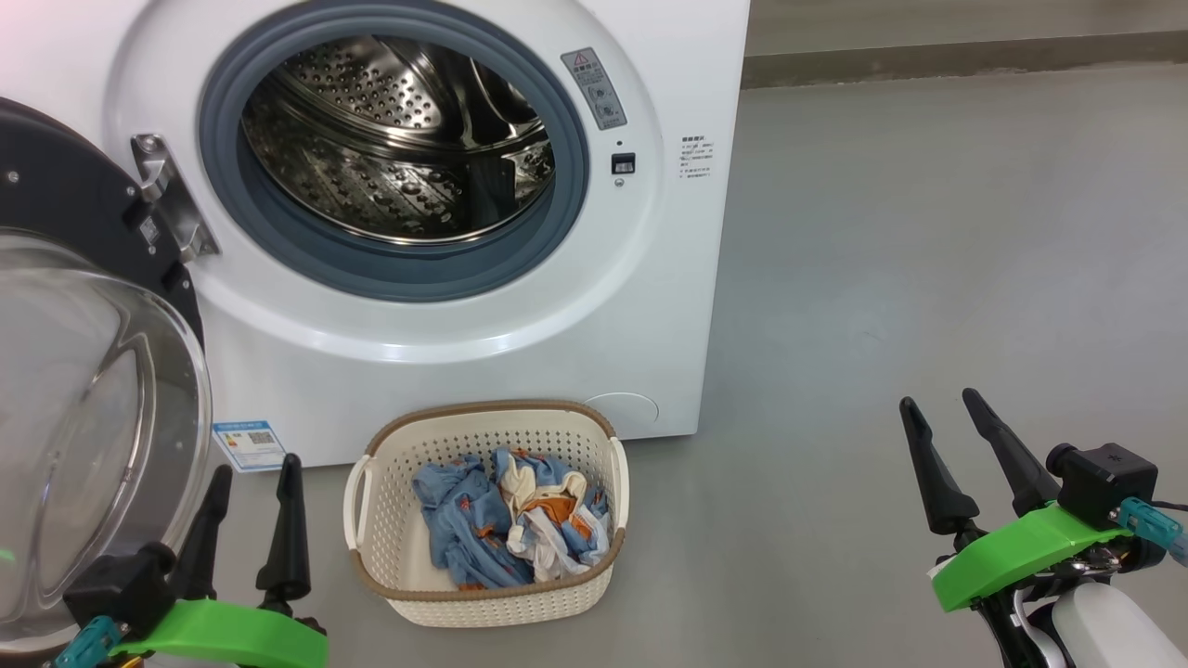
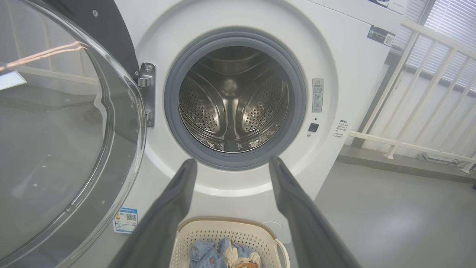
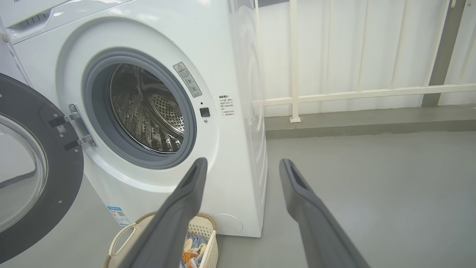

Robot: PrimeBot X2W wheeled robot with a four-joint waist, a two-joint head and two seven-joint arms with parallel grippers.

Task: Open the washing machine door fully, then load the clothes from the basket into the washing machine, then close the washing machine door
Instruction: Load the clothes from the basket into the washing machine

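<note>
Before me on the floor stands the washing machine, the washing machine door swung wide left. Open floor lies right. The basket at its front holds the clothes. My left hand and right hand hover, fingers apart.

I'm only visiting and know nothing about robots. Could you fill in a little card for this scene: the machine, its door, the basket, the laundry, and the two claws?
washing machine: white front-loader, no laundry visible in the drum
washing machine door: swung open on the robot's left
basket: on the floor, in front of the machine
clothes: blue, white and orange pieces, piled in the basket
left gripper: open, holding nothing, left of the basket
right gripper: open, holding nothing, well right of the basket
</note>
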